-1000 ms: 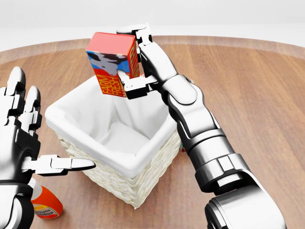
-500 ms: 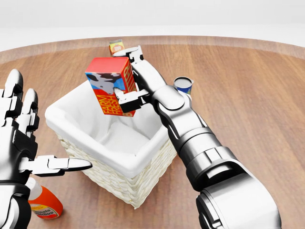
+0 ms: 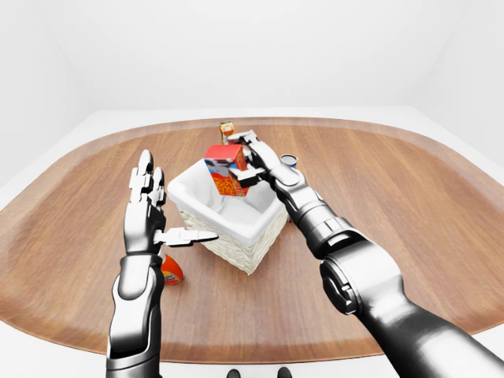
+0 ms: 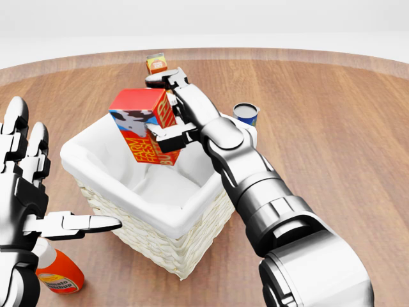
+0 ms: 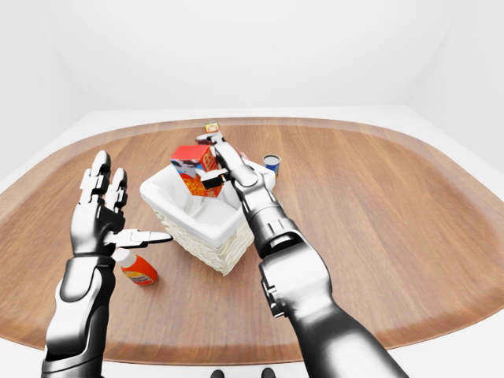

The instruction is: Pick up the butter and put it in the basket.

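The butter (image 4: 142, 128) is a red and blue carton with a cow picture, tilted and held over the top edge of the basket's opening. My right hand (image 4: 161, 106) is shut on it, fingers over its top and thumb on its lettered side. The basket (image 4: 147, 242) is white wicker with a white cloth lining and stands in the middle of the head view; its inside looks empty. At the left edge of that view my left hand (image 4: 57, 185) stands open beside the basket, thumb pointing at its wall, holding nothing.
A tomato sauce bottle (image 4: 59, 272) lies at the bottom left under my left hand. A blue can (image 4: 245, 114) stands right of the basket, and a small orange carton (image 4: 156, 63) near the top edge of the round wooden table (image 4: 332, 128).
My right hand has brought the butter down and to the left, closer to the basket's opening. The can and small carton have come into sight behind the arm. The left hand has sunk slightly.
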Tool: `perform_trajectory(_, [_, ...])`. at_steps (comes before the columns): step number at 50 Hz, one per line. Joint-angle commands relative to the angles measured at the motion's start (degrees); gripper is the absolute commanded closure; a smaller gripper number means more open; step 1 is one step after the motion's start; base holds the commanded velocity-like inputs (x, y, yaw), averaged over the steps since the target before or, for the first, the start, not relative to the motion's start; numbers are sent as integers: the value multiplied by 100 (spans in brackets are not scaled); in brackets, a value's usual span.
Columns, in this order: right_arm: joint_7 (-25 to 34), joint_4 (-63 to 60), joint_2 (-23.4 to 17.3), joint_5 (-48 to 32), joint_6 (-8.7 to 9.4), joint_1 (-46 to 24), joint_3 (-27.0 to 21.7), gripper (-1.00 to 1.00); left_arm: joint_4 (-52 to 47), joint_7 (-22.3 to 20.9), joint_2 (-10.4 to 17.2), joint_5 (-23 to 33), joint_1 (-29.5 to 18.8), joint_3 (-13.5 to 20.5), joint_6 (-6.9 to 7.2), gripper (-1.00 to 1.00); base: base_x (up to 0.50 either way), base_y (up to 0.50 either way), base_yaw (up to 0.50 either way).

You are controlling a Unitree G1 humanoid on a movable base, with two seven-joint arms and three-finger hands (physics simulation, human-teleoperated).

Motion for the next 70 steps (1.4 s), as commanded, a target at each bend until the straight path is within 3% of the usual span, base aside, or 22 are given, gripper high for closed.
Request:
perform_trajectory(1, [-82, -143, 11, 272, 0, -89, -283, 36, -10, -4, -4, -10, 30, 24, 0, -100, 0, 0, 0])
perform_trajectory(2, [-83, -142, 14, 269, 0, -89, -283, 36, 12, -12, 3, -16, 29, 34, 0, -100, 0, 0, 0])
perform_trajectory(3, [-79, -144, 19, 261, 0, -86, -278, -8, 35, -19, 9, -24, 23, 46, 0, -100, 0, 0, 0])
perform_trajectory(4, [-83, -146, 21, 250, 0, -84, -274, -22, 40, -20, 12, -28, 20, 51, 0, -100, 0, 0, 0])
perform_trajectory(6, [-89, -145, 23, 242, 0, -86, -275, -100, 25, -19, 11, -30, 30, 52, 0, -100, 0, 0, 0])
perform_trajectory(19, [-104, -130, 6, 219, 0, -41, -298, -100, 57, -19, 12, -42, 42, 64, 0, -100, 0, 0, 0])
perform_trajectory(29, [38, -677, -94, 689, 0, 217, -329, -100, 65, -16, 3, -41, 56, 51, 0, -100, 0, 0, 0])
perform_trajectory(35, [106, -2192, -230, 937, 0, 1299, -107, -100, 41, 1, -7, -45, 59, 48, 0, -100, 0, 0, 0])
perform_trajectory(39, [111, -3868, -323, 1002, 45, 2327, 24, -100, 101, 16, -15, -28, 34, 10, 0, -100, 0, 0, 0])
perform_trajectory(40, [93, -4463, -344, 1032, 339, 2717, 41, -100, 78, 20, -21, -30, 48, 4, 0, -100, 0, 0, 0])
perform_trajectory(42, [66, -5078, -354, 1068, 614, 3102, 50, -100, 76, 24, -26, -29, 58, -1, 0, -100, 0, 0, 0])
perform_trajectory(44, [28, -5491, -360, 1098, 785, 3355, 53, -100, 87, 27, -31, -25, 66, -9, 0, -100, 0, 0, 0])
perform_trajectory(45, [7, -5975, -364, 1139, 976, 3668, 66, -100, 93, 32, -38, -20, 69, -19, 0, -100, 0, 0, 0])
perform_trajectory(46, [-3, -6161, -371, 1114, 1000, 3798, 87, -100, 96, 34, -40, -17, 69, -26, 0, -100, 0, 0, 0])
perform_trajectory(50, [-105, -7117, -349, 1279, 1000, 4350, 79, -100, 111, 39, -50, -6, 78, -46, 0, -100, 0, 0, 0])
perform_trajectory(54, [-66, -7407, -433, 913, 1000, 4791, 181, -100, 68, 38, -47, -3, 65, -56, 0, -100, 0, 0, 0])
perform_trajectory(61, [-7, -7701, -439, 874, 835, 5292, 78, -100, 3, 37, -40, -13, 61, -37, 0, -100, 0, 0, 0])
perform_trajectory(70, [-76, -8162, -410, 948, 913, 5766, 89, -100, -41, 34, -29, -12, -7, -58, 0, -100, 0, 0, 0])
